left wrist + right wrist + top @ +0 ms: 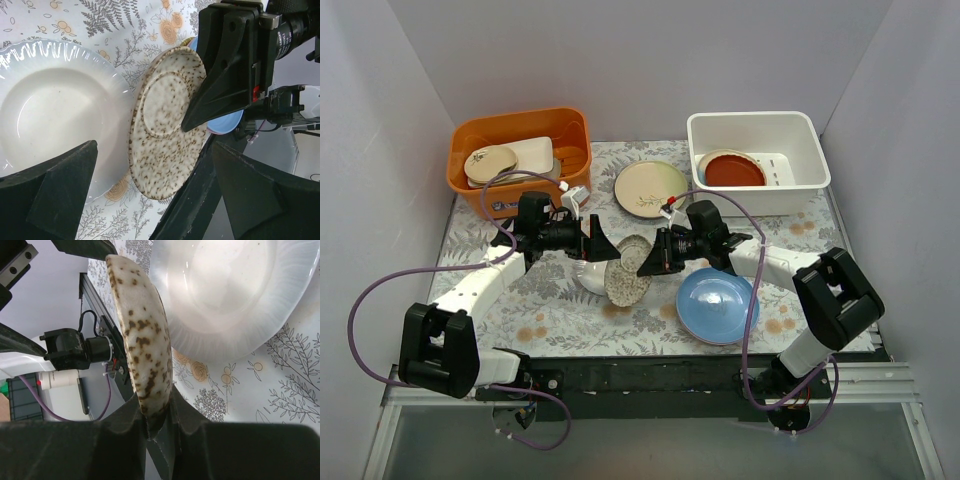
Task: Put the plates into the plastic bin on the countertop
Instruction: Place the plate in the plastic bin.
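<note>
Two claws meet over the middle of the desk [560,312]. The right claw [655,262] is clamped narrow on the rim of a brown-speckled plate [628,281], which it holds on edge and tilted. The plate is just beside a white scalloped plate [586,276] lying flat; whether the two touch is unclear. The left claw [600,243] gapes wide beside the speckled plate, gripping nothing. A blue plate [717,306] lies near the front edge, right of middle, and a cream leaf-sprig plate [651,188] lies toward the back edge. The white bin [755,121] sits in the back right corner with a dark red plate [732,170] inside. An orange tub [520,126] holding cream dishes [510,160] fills the back left corner.
</note>
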### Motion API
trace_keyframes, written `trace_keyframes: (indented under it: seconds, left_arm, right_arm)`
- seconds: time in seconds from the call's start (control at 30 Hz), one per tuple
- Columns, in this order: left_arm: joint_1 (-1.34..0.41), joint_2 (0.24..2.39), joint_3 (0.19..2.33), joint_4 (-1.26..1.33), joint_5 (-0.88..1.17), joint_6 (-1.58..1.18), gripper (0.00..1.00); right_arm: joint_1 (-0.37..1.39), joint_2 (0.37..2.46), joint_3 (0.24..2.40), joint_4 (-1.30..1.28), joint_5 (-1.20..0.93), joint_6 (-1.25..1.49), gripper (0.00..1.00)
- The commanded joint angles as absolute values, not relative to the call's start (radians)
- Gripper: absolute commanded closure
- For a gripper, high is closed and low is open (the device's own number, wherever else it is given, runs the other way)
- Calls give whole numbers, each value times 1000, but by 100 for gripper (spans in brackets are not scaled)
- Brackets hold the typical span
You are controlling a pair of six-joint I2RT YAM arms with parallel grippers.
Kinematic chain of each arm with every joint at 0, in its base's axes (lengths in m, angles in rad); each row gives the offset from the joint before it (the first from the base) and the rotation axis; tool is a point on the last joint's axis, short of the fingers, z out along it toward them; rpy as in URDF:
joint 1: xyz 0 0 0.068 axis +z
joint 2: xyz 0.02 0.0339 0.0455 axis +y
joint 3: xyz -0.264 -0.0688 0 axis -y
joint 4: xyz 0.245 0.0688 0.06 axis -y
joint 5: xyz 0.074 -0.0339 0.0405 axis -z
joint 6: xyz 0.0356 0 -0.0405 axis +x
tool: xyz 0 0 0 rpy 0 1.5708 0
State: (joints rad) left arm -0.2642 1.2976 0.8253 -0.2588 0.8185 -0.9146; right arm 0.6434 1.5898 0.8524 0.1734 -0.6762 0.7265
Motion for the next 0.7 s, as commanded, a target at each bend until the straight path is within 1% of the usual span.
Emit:
trace_keyframes:
  seconds: [0.0,0.3,0.67]
  left_arm:
    - [-267,1252,836,-256,793,-907,2]
    - [-265,1250,839,-261,764,-907,2]
    - [-265,1246,841,-264,749,-905,2]
  right_arm:
    - [646,1588,890,187,-698,701,99]
    - [638,1611,943,127,-692,664,99]
    - [575,1614,1023,32,-684,606,99]
